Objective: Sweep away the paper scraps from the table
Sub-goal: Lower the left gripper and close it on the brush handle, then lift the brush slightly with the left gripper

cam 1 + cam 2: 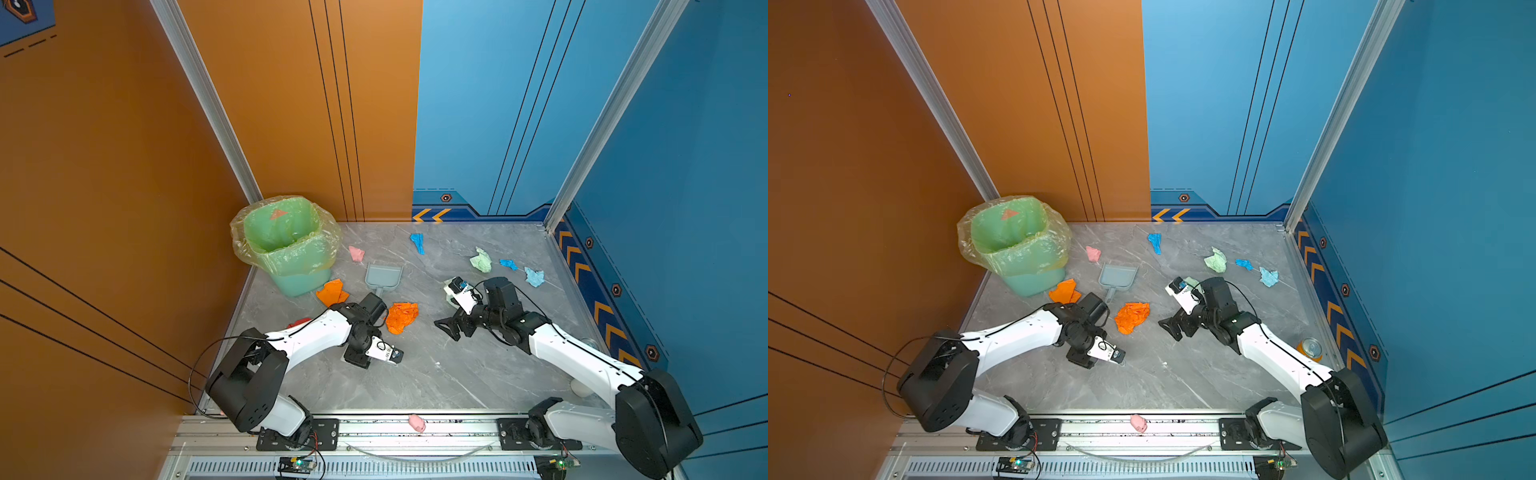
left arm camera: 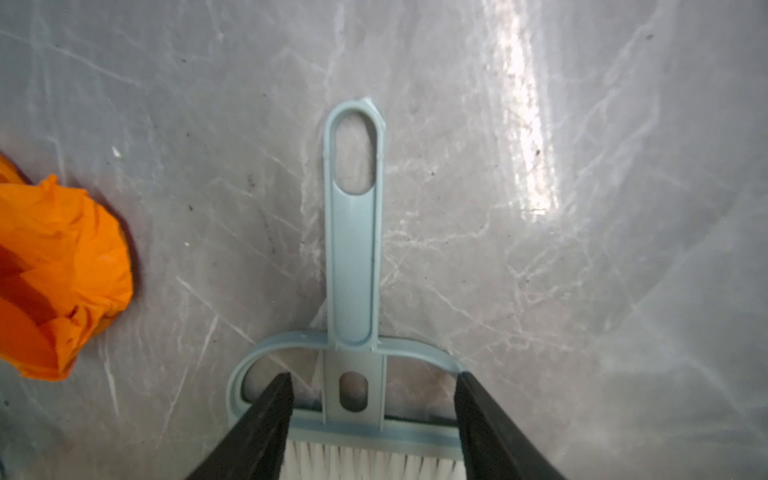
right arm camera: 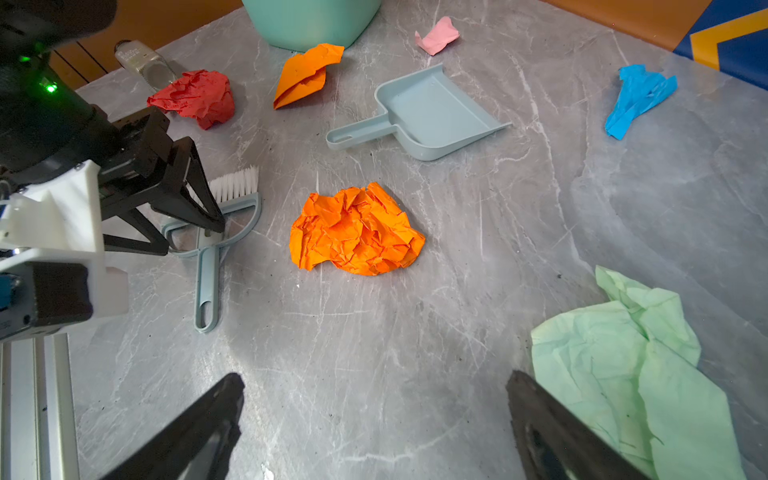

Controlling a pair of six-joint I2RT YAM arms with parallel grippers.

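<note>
Several paper scraps lie on the table [image 1: 436, 374]: crumpled orange [image 1: 401, 316], folded orange [image 1: 331, 292], pink [image 1: 356, 252], blue [image 1: 417, 242], pale green [image 1: 481, 260], light blue [image 1: 534, 277] and red [image 3: 195, 97]. My left gripper [image 2: 374, 376] is down on the table, its fingers part open over the grey-blue brush [image 2: 353, 249] head, either side of the handle's base. The brush lies flat, handle pointing away from the wrist. My right gripper [image 3: 374, 386] hangs open over bare table with nothing between its fingers. Another pale green scrap [image 3: 623, 357] lies beside one finger.
A grey-blue dustpan [image 1: 383, 279] lies behind the orange scraps. A green bin [image 1: 286, 245] with a plastic liner stands at the back left. A pink pig toy [image 1: 417, 422] sits on the front rail. A can [image 1: 1310, 348] stands by the right wall.
</note>
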